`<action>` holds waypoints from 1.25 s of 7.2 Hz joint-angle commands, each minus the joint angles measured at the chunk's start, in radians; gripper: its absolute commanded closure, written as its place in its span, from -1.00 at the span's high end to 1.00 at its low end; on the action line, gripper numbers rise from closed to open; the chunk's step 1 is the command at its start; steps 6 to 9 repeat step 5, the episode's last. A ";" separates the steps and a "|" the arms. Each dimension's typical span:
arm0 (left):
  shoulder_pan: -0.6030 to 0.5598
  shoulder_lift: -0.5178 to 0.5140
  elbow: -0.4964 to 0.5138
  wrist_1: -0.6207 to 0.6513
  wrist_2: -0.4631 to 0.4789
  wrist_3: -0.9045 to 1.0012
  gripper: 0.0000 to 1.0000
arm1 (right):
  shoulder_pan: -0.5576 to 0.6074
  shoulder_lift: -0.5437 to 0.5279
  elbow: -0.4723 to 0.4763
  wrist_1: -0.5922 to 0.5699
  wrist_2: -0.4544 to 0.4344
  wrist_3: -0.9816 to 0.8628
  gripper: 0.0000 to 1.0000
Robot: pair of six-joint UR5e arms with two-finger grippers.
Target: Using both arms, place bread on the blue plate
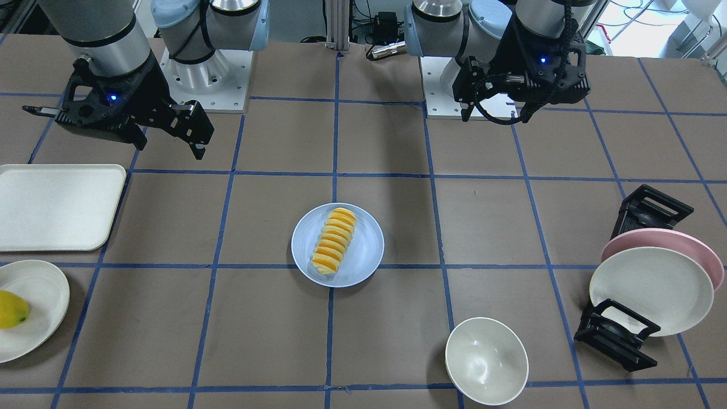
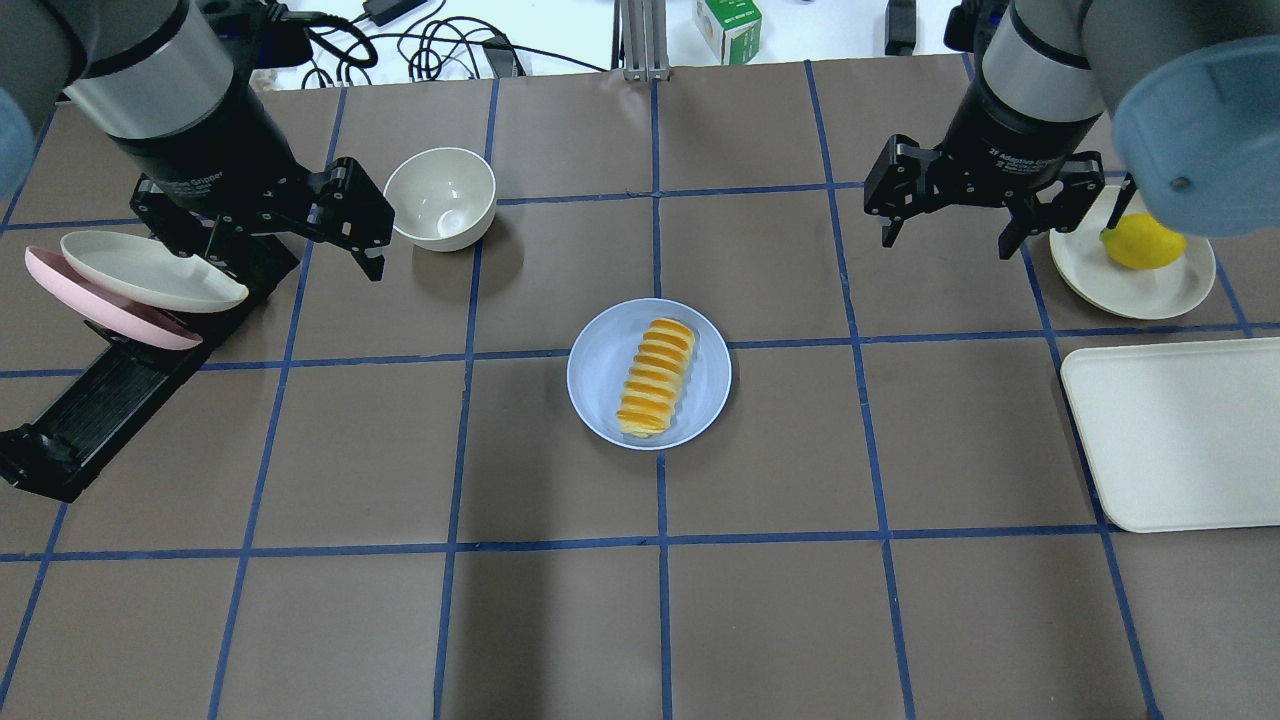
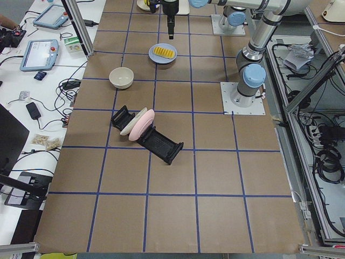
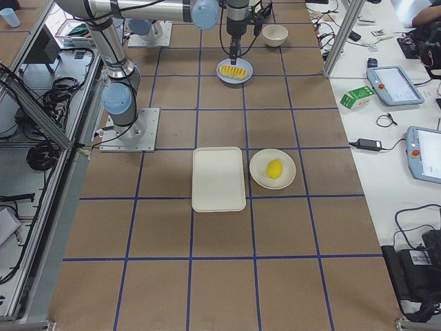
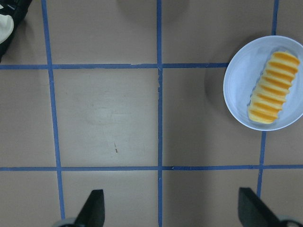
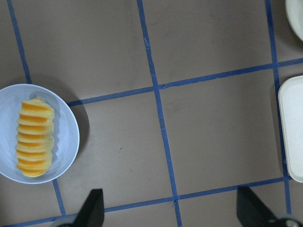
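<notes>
The bread (image 2: 657,377), a ridged orange-yellow loaf, lies on the blue plate (image 2: 600,385) at the table's centre. It also shows in the front view (image 1: 334,241), on the plate (image 1: 364,253). My left gripper (image 2: 280,258) is open and empty, hovering high, left of and behind the plate. Its wrist view shows the bread (image 5: 273,88) at the upper right, beyond the open fingers (image 5: 94,210). My right gripper (image 2: 946,245) is open and empty, hovering high on the right. Its wrist view shows the bread (image 6: 34,137) at the left edge.
A white bowl (image 2: 440,197) stands beside the left gripper. A black dish rack (image 2: 90,410) holds a pink plate (image 2: 95,315) and a cream plate (image 2: 150,270) at the left. A cream tray (image 2: 1180,435) and a cream plate with a lemon (image 2: 1140,240) lie at the right.
</notes>
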 commanded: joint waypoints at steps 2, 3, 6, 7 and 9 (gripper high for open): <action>0.000 -0.008 0.002 0.008 0.002 0.000 1.00 | 0.001 0.000 0.000 0.000 -0.002 -0.002 1.00; 0.002 -0.019 0.009 0.021 0.000 0.000 1.00 | 0.001 0.000 0.000 0.000 -0.002 -0.002 1.00; 0.003 -0.047 0.049 0.030 0.000 0.000 1.00 | 0.001 -0.002 0.000 -0.001 0.000 -0.002 1.00; 0.003 -0.047 0.049 0.030 0.000 0.000 1.00 | 0.001 -0.002 0.000 -0.001 0.000 -0.002 1.00; 0.003 -0.047 0.049 0.030 0.000 0.000 1.00 | 0.001 -0.002 0.000 -0.001 0.000 -0.002 1.00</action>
